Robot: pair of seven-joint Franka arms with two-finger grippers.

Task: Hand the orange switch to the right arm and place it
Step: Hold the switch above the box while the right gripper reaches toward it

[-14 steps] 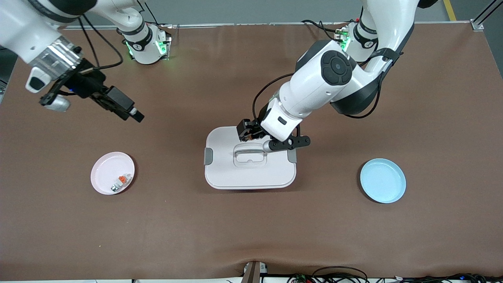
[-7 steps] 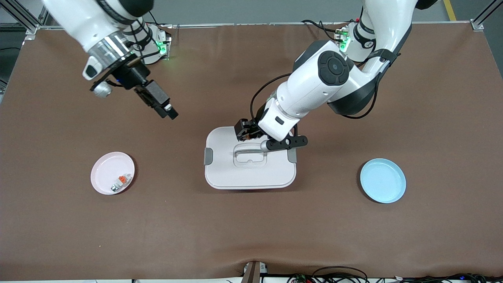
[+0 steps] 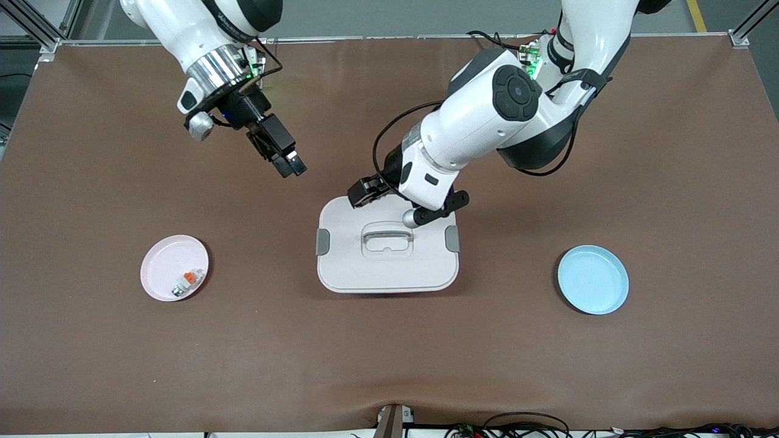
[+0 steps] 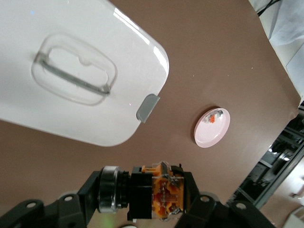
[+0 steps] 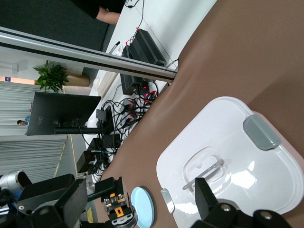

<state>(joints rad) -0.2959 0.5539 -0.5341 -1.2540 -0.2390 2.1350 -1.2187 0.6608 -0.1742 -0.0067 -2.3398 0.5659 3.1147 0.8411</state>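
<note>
Front view: left gripper up over the white box lid, at the edge closest to the robots. Pinching the orange switch tight, orange face out, likely so the other arm can take it. Right gripper over bare table near the lid, fingers spread wide, looking ready to grab. Pink plate with a small whitish part likely the drop spot. Blue plate bare.
</note>
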